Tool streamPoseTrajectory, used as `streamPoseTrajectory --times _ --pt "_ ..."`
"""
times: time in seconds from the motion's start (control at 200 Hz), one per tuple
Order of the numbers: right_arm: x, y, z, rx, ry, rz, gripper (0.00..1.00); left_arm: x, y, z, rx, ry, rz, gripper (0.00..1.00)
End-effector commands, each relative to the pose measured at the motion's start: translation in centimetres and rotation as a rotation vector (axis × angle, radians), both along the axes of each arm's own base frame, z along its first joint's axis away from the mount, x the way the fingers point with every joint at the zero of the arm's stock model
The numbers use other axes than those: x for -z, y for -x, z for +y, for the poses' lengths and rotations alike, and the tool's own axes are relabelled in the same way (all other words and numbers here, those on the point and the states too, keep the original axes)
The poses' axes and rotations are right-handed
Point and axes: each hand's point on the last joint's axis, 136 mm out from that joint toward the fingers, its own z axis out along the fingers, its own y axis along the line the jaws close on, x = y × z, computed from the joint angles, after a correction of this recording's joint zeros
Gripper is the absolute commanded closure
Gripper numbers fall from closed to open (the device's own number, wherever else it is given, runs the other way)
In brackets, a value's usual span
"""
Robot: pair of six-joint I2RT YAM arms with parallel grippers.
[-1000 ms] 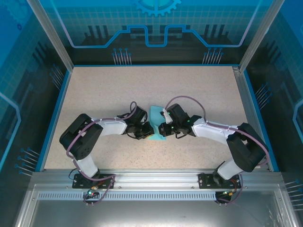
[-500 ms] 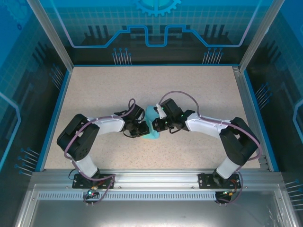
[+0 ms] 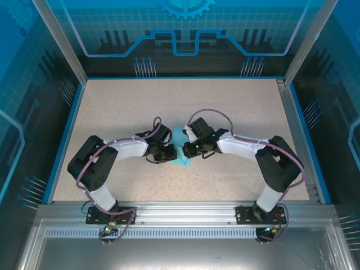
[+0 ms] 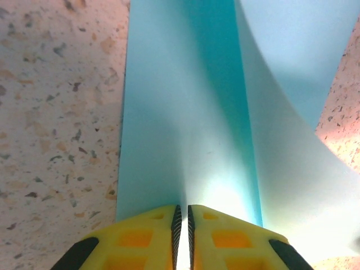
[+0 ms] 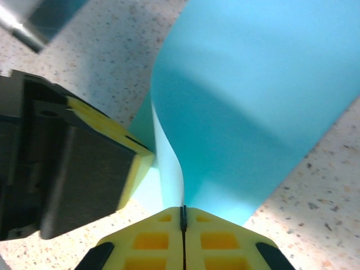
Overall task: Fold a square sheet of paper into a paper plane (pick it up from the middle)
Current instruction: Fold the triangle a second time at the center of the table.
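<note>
You've brought the right end effector closer to the left end effector, the right one clamped on the thin light-blue square sheet of paper at the middle of the speckled worktop, so it buckles upward, likely starting the centre fold.

Left arm and right arm are showing white shells, black joints, purple cables; left gripper showing yellow fingers.
</note>
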Motion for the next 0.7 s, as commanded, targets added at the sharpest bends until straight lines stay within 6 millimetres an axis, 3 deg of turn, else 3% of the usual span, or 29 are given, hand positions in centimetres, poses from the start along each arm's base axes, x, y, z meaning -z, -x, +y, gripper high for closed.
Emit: streamPoseTrajectory --times 0.0,0.695 --pt "0.4 -0.8 -0.9 -0.003 0.039 0.005 0.94 0.2 0.0 1.3 -0.001 -0.060 0.004 0.83" --pt "2.8 -2.2 -1.0 -0.086 0.116 0.040 0.93 0.6 0.1 1.3 -0.011 -0.052 0.013 0.83"
